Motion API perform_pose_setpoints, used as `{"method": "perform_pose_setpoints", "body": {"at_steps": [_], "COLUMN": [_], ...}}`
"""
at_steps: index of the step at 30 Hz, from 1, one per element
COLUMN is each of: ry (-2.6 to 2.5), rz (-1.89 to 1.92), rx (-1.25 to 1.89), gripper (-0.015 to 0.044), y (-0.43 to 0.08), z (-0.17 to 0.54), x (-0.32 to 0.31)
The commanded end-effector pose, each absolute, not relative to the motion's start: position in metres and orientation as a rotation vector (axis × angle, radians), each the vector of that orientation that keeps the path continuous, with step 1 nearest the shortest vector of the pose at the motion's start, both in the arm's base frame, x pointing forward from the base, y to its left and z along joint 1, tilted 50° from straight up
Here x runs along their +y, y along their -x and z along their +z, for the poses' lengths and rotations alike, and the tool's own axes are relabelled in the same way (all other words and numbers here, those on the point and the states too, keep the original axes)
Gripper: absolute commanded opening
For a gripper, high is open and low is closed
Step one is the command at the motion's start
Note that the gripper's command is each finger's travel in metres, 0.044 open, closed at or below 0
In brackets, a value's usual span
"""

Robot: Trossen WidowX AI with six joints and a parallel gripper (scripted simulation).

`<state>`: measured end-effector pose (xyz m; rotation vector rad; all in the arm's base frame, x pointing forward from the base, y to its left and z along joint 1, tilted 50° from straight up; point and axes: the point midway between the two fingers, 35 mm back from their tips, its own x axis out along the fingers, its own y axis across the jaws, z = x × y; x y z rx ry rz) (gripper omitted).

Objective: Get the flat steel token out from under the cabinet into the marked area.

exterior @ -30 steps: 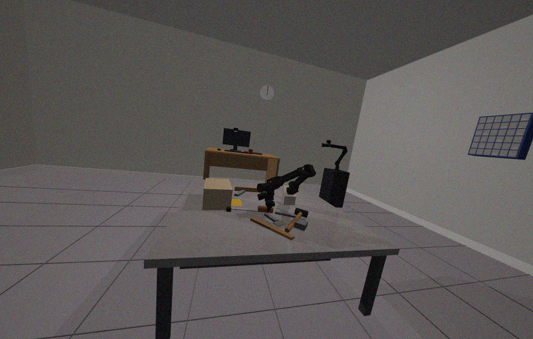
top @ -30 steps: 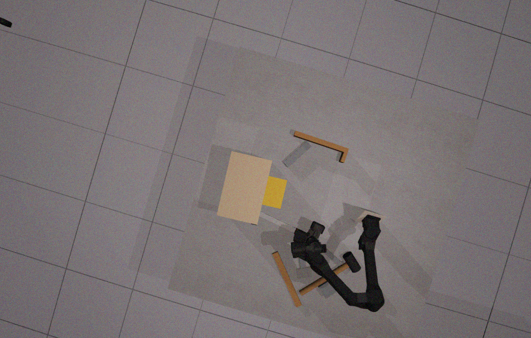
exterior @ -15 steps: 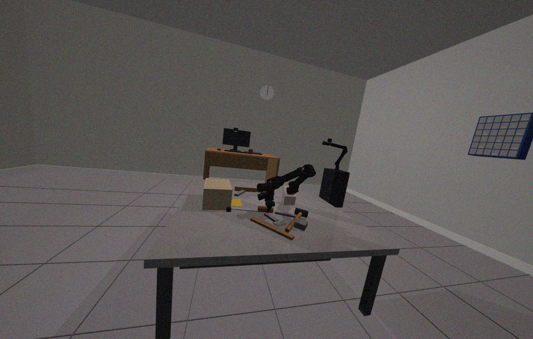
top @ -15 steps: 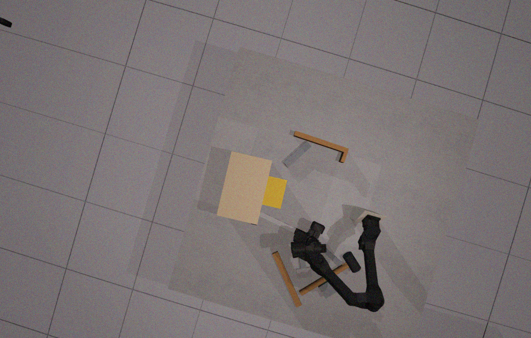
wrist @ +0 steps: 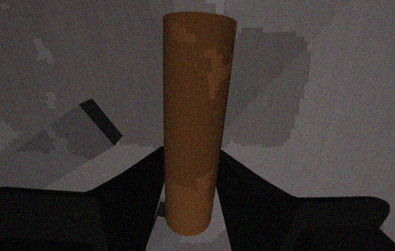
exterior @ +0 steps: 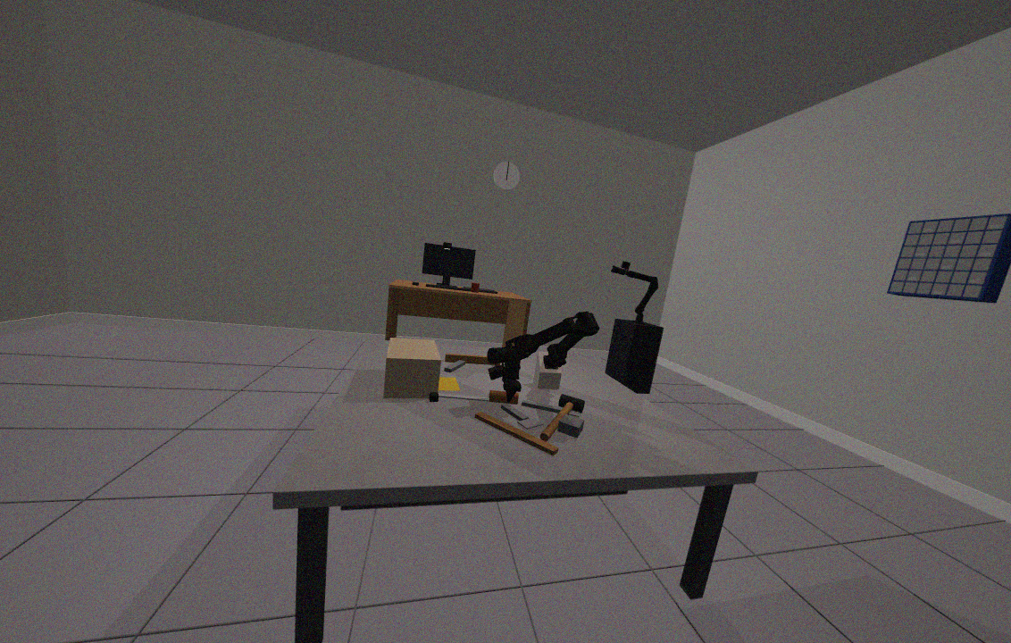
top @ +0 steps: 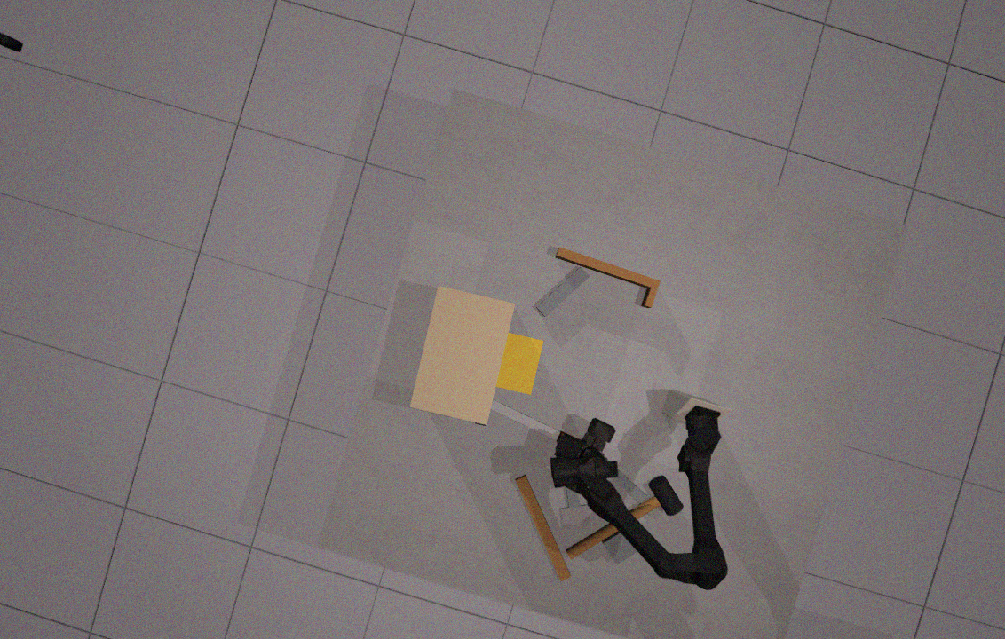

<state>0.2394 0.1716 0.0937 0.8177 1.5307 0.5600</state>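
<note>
The beige cabinet [top: 462,355] [exterior: 412,371] stands on the table. The yellow marked area [top: 520,364] [exterior: 449,384] lies against its front. No token shows in any view. My gripper [exterior: 512,395] [wrist: 190,153] is shut on the orange-brown wooden handle [wrist: 194,104] [exterior: 497,396] of a rod tool, close above the table. The tool's thin grey rod [top: 526,418] [exterior: 465,397] runs toward the cabinet's front corner, beside the marked area, and ends in a black tip [exterior: 433,396]. In the overhead view, the arm hides the handle and fingertips.
A black-headed hammer [top: 665,494] [exterior: 571,404] and a wooden bar [top: 542,527] [exterior: 515,433] lie near the arm, with grey pieces partly under it. An L-shaped wooden stick [top: 609,268] and a grey bar [top: 562,291] [exterior: 455,366] lie on the marked area's other side.
</note>
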Motion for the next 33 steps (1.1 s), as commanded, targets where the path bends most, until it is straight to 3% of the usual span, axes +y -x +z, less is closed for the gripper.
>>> {"method": "perform_pose_setpoints", "body": {"at_steps": [1, 33], "ry": [-0.817, -0.809], "rz": [0.548, 0.559], "rx": [1.517, 1.510], "gripper": [0.0000, 0.0000], "y": [-0.240, -0.225], "z": [0.093, 0.096], "x": [0.172, 0.173]}}
